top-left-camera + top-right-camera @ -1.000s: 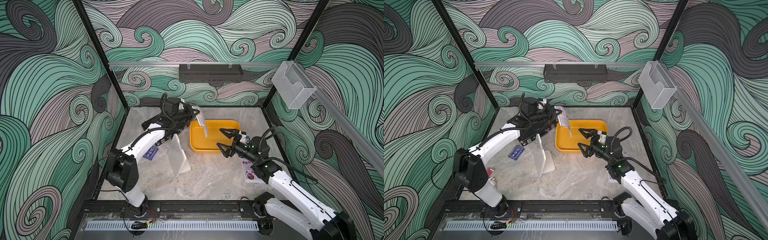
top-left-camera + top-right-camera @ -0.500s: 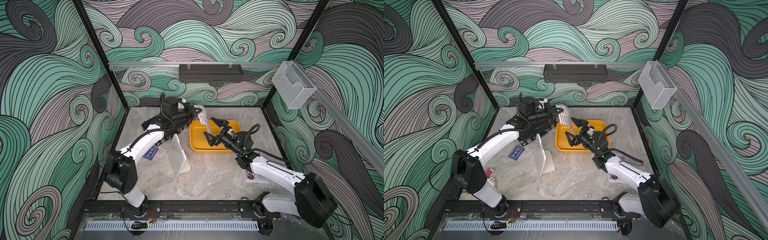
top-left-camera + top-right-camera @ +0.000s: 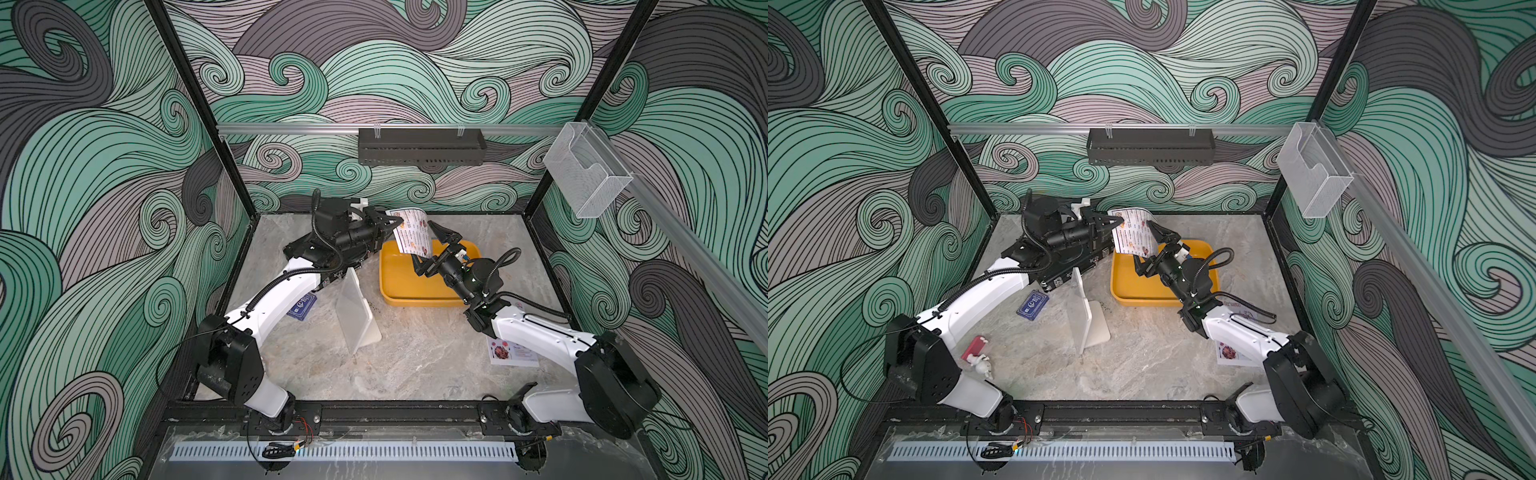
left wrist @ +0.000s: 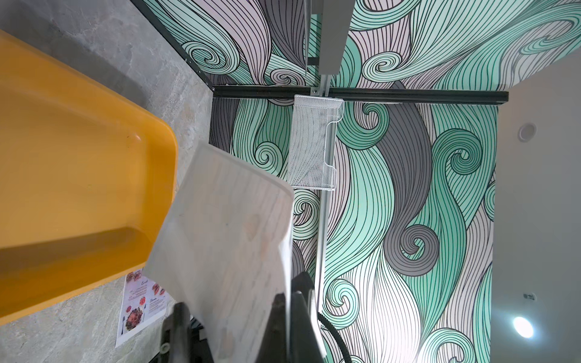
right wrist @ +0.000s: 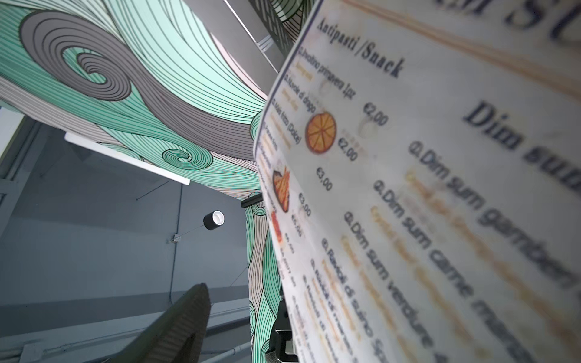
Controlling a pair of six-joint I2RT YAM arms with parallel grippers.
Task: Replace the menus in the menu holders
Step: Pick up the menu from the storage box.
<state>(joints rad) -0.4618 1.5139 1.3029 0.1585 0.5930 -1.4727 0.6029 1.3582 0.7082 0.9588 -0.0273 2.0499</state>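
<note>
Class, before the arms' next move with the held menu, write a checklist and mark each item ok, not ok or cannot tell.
1. Left gripper shut on the Dim Sum menu: ok.
2. Right gripper open around its lower corner: ok.
3. That menu flat: not ok, it curls.
4. Menu holder upright, nothing inside: ok.
5. Second menu lying apart from the holder: ok.

The grey marbled worktop (image 3: pixel 415 374) carries a yellow tray (image 3: pixel 419 301), an acrylic menu holder (image 3: pixel 355 311), a blue card (image 3: pixel 302 305), a pinkish menu (image 3: pixel 505 353) and a red block (image 3: pixel 973 348)
</note>
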